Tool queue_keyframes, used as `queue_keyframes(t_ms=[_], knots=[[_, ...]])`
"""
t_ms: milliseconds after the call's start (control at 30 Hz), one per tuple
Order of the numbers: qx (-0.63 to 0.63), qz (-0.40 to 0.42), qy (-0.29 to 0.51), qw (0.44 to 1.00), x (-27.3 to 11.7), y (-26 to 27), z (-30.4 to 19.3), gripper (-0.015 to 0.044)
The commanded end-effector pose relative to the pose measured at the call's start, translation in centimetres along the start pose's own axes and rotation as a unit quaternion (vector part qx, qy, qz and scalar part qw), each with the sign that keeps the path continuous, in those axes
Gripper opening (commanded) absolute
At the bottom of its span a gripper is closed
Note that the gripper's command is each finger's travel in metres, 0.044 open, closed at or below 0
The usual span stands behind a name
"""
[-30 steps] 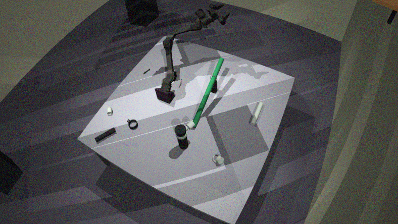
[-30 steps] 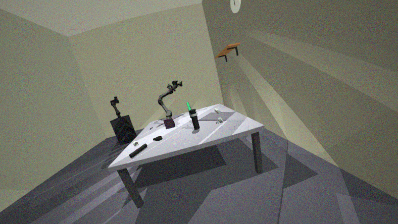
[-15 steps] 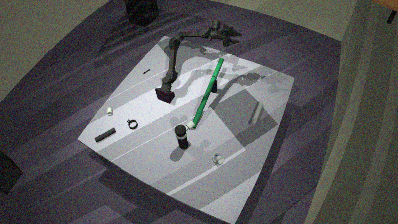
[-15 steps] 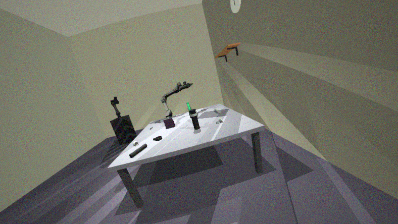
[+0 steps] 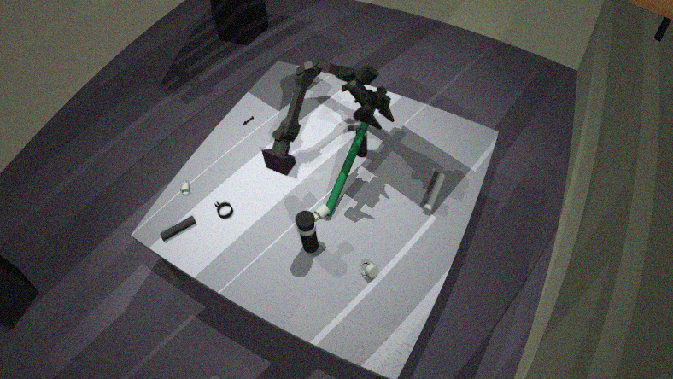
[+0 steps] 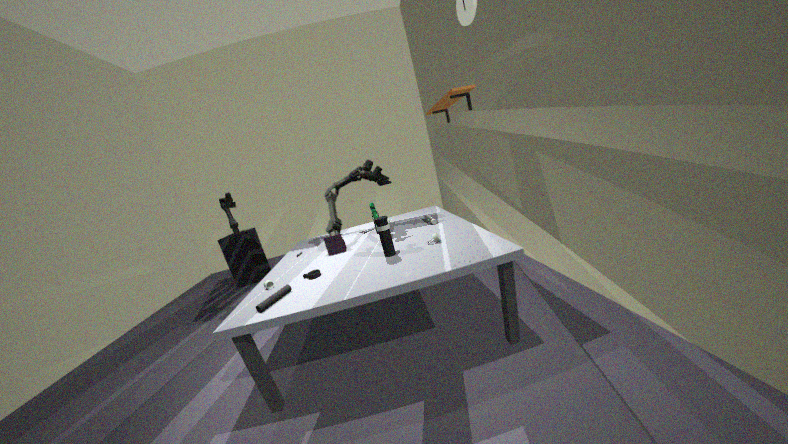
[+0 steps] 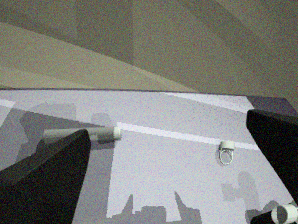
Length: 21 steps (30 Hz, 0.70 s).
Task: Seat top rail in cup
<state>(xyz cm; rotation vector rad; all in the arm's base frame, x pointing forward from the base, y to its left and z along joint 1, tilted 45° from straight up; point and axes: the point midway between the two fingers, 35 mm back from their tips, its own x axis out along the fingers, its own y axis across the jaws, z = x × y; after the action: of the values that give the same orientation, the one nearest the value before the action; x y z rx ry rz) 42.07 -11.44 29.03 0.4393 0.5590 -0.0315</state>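
Note:
The green rail (image 5: pixel 346 166) (image 6: pixel 373 210) slopes from the small dark post (image 5: pixel 361 149) at the back down to the white rail-end cup (image 5: pixel 321 211). The cup sits beside the top of the big black post (image 5: pixel 308 240) (image 6: pixel 386 241). The rail's near end meets the cup; how deep it sits I cannot tell. A pale band (image 5: pixel 307 232) rings the post below its cap. My gripper (image 5: pixel 379 116) (image 6: pixel 384 179) (image 7: pixel 170 127) is open and empty, hanging above the rail's far end without touching it.
On the white table (image 5: pixel 424 141) (image 6: pixel 474 248) lie a grey pipe (image 5: pixel 433 190) (image 7: pixel 93 133), a white fitting with a ring (image 5: pixel 369 271) (image 7: pixel 226 152), a black ring (image 5: pixel 225 209), a black pipe (image 5: pixel 178 227) (image 6: pixel 273 298), a small white cup (image 5: pixel 184 188) and a small screw (image 5: pixel 248 120). The arm's base (image 5: pixel 279 160) stands at the back left.

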Motion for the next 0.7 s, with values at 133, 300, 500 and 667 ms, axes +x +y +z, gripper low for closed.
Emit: queue_keyframes(t_ms=[133,300,500,667], knots=[[0.018,0.018,0.174,0.984,1.2,-8.4,-9.3,0.0440],[0.078,0.088,0.259,0.959,-0.6,-12.4,-15.9,0.0440],[0.119,0.133,0.274,0.945,-1.9,-13.4,-18.3,0.0440],[0.097,0.138,0.272,0.948,-1.6,-13.8,-18.4,0.0440]])
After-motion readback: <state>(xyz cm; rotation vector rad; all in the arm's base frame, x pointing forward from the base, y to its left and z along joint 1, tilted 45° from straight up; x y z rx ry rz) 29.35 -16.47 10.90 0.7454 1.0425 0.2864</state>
